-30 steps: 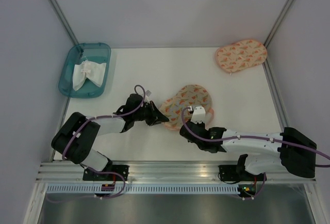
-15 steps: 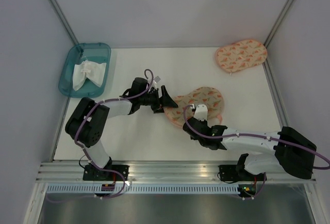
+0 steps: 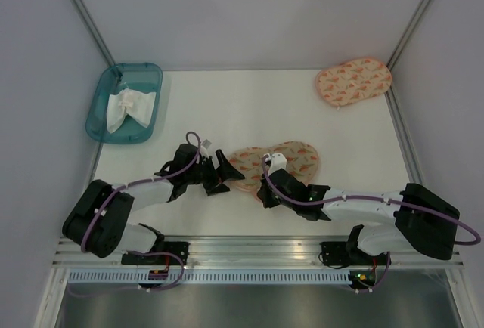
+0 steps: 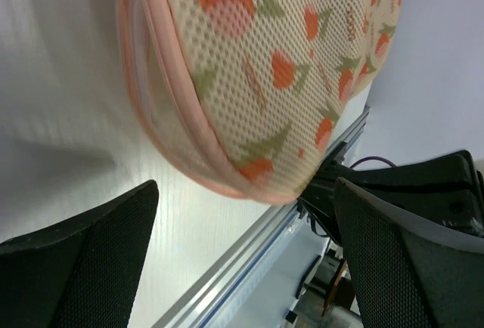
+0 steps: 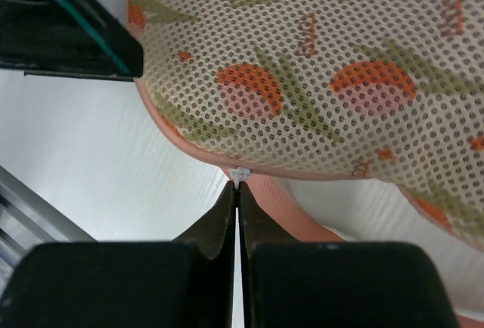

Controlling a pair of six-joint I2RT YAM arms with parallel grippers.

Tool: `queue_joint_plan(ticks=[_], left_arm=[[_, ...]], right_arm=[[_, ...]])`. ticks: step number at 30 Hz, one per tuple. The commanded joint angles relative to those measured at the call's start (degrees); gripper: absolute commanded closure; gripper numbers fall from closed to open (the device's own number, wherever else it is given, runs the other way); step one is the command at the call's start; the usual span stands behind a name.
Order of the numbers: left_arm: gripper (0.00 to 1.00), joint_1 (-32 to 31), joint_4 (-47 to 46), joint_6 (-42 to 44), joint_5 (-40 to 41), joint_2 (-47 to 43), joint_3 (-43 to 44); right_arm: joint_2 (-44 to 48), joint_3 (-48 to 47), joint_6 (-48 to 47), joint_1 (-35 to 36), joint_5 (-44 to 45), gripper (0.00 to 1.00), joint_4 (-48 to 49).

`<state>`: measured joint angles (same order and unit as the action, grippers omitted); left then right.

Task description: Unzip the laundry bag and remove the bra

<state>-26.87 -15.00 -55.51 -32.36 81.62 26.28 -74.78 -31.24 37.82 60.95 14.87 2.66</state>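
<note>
The laundry bag [image 3: 281, 163], peach mesh with an orange-red flower print, lies flat in the middle of the table. My right gripper [image 3: 262, 192] sits at its near edge. In the right wrist view the jaws of the right gripper [image 5: 239, 189] are shut on the small white zipper pull [image 5: 240, 175] at the pink rim of the bag [image 5: 318, 56]. My left gripper [image 3: 218, 173] stands open just off the bag's left end. In the left wrist view the bag [image 4: 257, 78] bulges beyond its black fingers [image 4: 83, 260] without touching them. The bra is hidden.
A second printed pouch [image 3: 353, 81] lies at the back right corner. A teal tray [image 3: 148, 71] holding a white cloth [image 3: 127, 106] stands at the back left. The aluminium rail [image 3: 257, 249] runs along the near table edge, on the near side of both grippers.
My left gripper has let go of the bag, opened wide and drawn back left and nearer. The bag has shifted slightly left and settled flatter. The right gripper stays shut on the pull.
</note>
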Motion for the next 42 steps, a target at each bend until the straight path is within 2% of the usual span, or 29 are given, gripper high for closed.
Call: queue_joint_plan(ticks=[1,2,6,15,18,21,22,24,25,26,30,34,42], left_arm=[[0.00,-0.3,-1.9,-6.8,3.7,-8.0,-4.9],[0.00,-0.4,-2.7,-8.6,4.9,-11.5,-6.0],[0.00,-0.4,-3.3,-10.7,7.7,-14.9,-8.1],[0.00,-4.2,-7.1,-13.9,7.0,-8.6,-6.5],[0.03,-4.6,-9.2,-14.7,7.1,-7.2,-6.7],[0.24,-4.6,-11.7,-14.3,7.8,-6.3,-6.5],[0.49,-4.6,-11.9,-14.0,8.0,-6.0,-6.0],[0.77,-4.6,-11.6,-13.5,8.5,-5.3,-5.3],[0.95,-4.6,-11.3,-13.5,8.5,-5.1,-4.7],[0.98,-4.6,-10.8,-13.1,8.7,-5.0,-4.3],[0.98,-4.5,-7.2,-11.6,10.4,-5.3,-2.9],[0.98,-3.9,-4.3,-9.9,11.4,-5.2,-0.8],[0.98,-0.6,-2.6,-7.7,8.5,-3.2,2.8]], right_arm=[[-2.1,-1.2,-2.0,0.0,-5.6,1.00,7.9],[-2.6,-1.6,-2.1,0.0,-6.8,1.00,8.3],[-4.7,-1.7,-1.9,0.0,-9.9,1.00,11.8],[-5.8,-1.4,-1.7,0.0,-14.7,1.00,20.2],[-5.5,-2.0,-2.3,0.0,-14.7,1.00,20.2],[-5.7,-2.9,-2.6,0.0,-16.5,1.00,19.1],[-5.6,-2.9,-2.7,0.0,-16.3,1.00,18.3],[-5.2,-3.3,-3.0,0.0,-15.2,1.00,15.5],[-4.5,-3.3,-3.2,0.0,-13.7,1.00,14.4],[-4.1,-3.4,-3.2,0.0,-12.7,1.00,13.0],[-1.6,-3.6,-3.4,0.0,-6.3,1.00,4.3],[1.0,-3.0,-2.4,0.0,-3.7,0.99,-1.8],[4.6,-0.4,0.0,0.0,1.2,1.00,-10.9]])
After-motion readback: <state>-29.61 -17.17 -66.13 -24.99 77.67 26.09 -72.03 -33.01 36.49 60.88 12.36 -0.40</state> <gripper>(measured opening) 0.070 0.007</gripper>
